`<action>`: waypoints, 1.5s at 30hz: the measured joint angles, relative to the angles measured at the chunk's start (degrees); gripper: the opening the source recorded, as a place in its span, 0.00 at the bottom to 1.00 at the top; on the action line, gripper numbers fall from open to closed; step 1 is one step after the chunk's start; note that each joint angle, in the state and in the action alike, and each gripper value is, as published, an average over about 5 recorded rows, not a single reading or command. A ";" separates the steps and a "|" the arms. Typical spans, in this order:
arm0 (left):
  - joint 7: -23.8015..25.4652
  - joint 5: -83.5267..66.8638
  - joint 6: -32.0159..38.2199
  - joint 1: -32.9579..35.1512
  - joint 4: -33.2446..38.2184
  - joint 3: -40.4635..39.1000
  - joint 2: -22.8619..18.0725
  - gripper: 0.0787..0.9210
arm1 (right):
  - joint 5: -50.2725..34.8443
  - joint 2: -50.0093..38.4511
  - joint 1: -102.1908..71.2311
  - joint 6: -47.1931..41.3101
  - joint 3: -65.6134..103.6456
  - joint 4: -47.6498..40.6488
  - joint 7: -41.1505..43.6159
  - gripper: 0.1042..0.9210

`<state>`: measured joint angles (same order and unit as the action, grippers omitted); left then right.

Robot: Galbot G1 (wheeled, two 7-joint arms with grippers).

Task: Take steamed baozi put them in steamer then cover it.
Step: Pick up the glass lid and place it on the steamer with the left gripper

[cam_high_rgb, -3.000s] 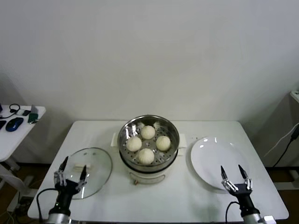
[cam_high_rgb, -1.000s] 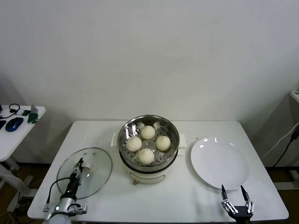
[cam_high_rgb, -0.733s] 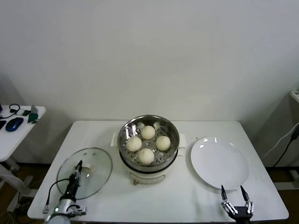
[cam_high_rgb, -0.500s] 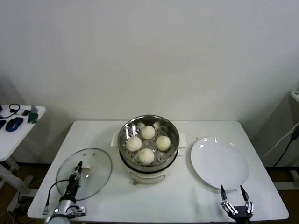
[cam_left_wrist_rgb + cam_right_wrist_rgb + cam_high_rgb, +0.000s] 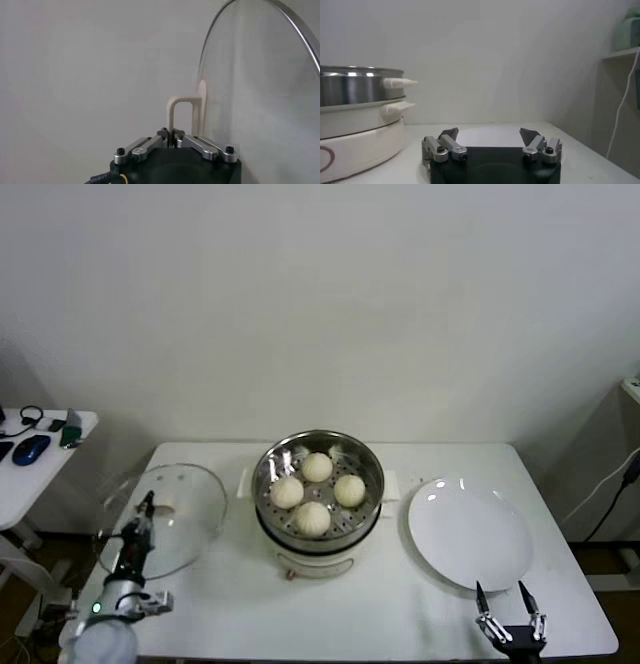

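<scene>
Glass cover (image 5: 160, 519) hung tilted past the worktop's (image 5: 330, 604) left edge, its handle pinched by the left end effector (image 5: 146, 506); the right end effector (image 5: 510, 604) idled spread.

A bare test room or lab: blank white wall (image 5: 320, 304), white table (image 5: 340, 604), side desk (image 5: 40, 474) (mouse, headphones) far left.

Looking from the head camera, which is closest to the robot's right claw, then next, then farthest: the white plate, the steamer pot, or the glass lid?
From the right gripper, at the table's near right corner:
1. White plate, on the right, just beyond it.
2. Steamer, mid-table, with four baozi inside.
3. Glass lid, far left, lifted and tilted, its handle pinched in the left gripper.
</scene>
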<state>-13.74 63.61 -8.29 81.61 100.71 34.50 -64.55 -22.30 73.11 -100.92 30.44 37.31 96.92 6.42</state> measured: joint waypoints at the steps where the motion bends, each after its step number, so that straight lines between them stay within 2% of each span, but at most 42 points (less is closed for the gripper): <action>1: 1.14 -0.98 -1.40 0.00 1.93 -0.19 0.92 0.08 | 0.22 0.02 -0.08 -0.22 0.05 0.21 -0.20 0.88; 9: 9.41 -5.28 -13.69 -3.55 14.05 -5.94 7.66 0.08 | 2.02 0.57 -0.32 -1.66 0.09 1.66 -1.30 0.88; 13: 12.79 -5.54 -19.59 -7.42 16.86 -11.63 8.82 0.08 | 2.83 1.21 0.19 -2.09 -0.19 2.01 -1.35 0.88; 17: 16.23 -4.02 -24.69 -12.12 18.05 -18.00 8.12 0.08 | 3.27 1.50 0.61 -2.15 -0.31 2.08 -1.48 0.88; 23: 21.31 0.75 -29.70 -19.08 17.74 -26.86 4.11 0.08 | 3.78 1.76 1.40 -2.26 -0.32 1.97 -1.57 0.88; 30: 25.16 7.29 -32.94 -25.02 14.30 -35.18 -3.00 0.08 | 4.04 1.87 2.25 -2.38 -0.26 1.18 -1.57 0.88; 37: 26.33 13.12 -33.93 -27.93 9.45 -40.64 -10.54 0.08 | 3.63 1.48 2.41 -2.04 -0.10 0.25 -1.57 0.88; 45: 27.50 19.39 -33.93 -28.42 4.55 -42.97 -17.25 0.08 | 2.69 0.60 2.66 -1.79 0.37 -0.51 -1.65 0.88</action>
<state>13.76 83.00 -42.22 53.18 105.26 -8.47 -81.80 -19.61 73.72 -98.27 28.65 37.68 96.41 4.77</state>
